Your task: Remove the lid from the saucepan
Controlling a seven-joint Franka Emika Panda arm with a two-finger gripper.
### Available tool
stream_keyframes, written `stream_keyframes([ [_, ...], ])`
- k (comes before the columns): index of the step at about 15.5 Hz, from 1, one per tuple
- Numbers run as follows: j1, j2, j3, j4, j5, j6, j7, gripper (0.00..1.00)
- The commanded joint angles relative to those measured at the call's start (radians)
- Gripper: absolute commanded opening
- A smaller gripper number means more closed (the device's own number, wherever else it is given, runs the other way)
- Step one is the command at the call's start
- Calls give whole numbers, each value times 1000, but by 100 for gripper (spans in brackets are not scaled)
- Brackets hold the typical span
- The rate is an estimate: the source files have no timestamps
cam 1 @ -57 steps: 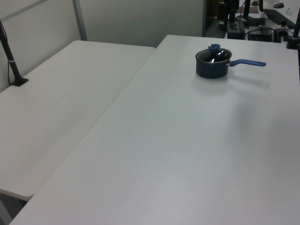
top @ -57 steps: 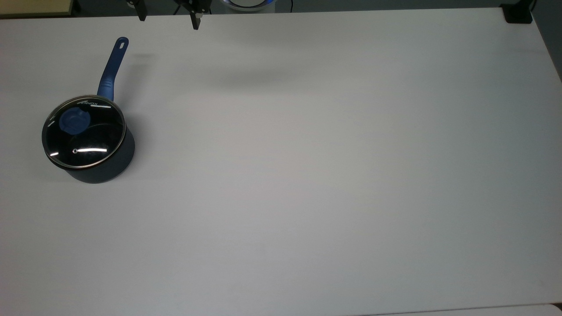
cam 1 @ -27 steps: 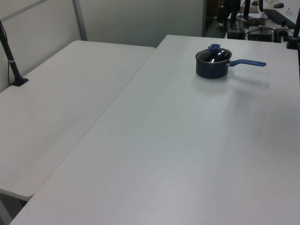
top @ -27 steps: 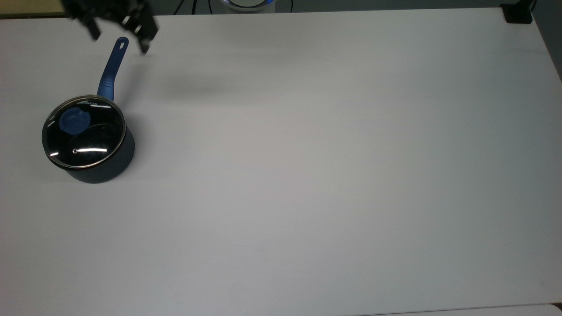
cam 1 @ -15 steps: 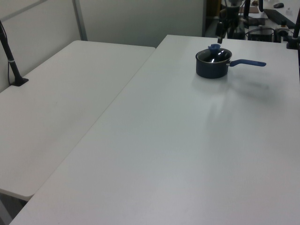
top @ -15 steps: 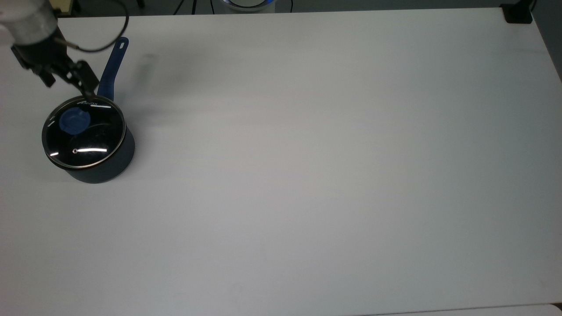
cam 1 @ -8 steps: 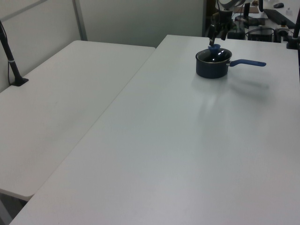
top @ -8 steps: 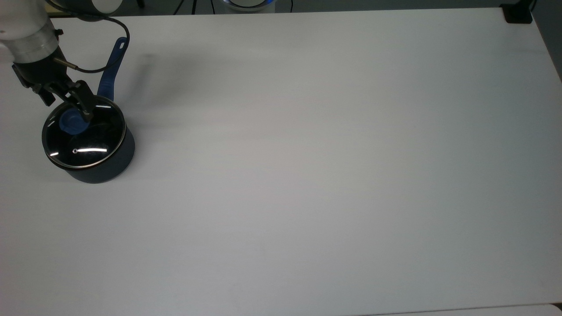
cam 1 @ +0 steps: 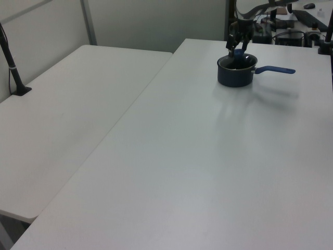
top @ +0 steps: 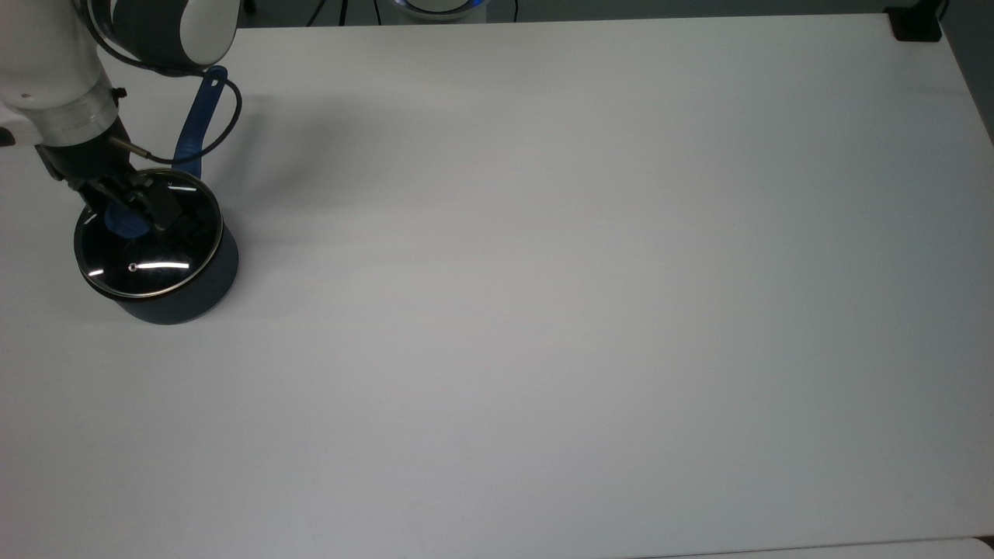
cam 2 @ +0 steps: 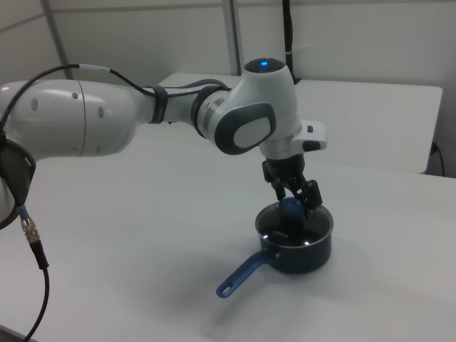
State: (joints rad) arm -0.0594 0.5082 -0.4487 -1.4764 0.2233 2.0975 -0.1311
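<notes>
On a wide white table (top: 543, 310), near the top view's left edge, the saucepan (top: 182, 299) sits with the lid (top: 147, 252) on, and the gripper (top: 130, 211) has its spread fingers either side of the blue knob (cam 2: 290, 206), while a second white table (cam 1: 62, 120) adjoins along the left view's left.

A large white table (top: 543, 310) is seen across the top view. In the left view, a 2nd white table (cam 1: 62, 120) is set beside it, edge to edge, with a black post (cam 1: 11, 62) standing at its far left. A black clamp (top: 916, 23) is fixed at the top view's upper right corner.
</notes>
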Motion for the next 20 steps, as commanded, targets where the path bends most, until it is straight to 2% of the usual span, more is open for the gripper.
stream_keyframes([
  [1,13,10,-16,11,21,21,19,97],
  [3,15,10,-16,11,21,19,16,90],
  [6,16,1,-18,10,19,9,-2,93],
  [17,26,1,-15,4,7,-56,-27,92],
  [20,26,1,-16,4,7,-56,-27,83],
])
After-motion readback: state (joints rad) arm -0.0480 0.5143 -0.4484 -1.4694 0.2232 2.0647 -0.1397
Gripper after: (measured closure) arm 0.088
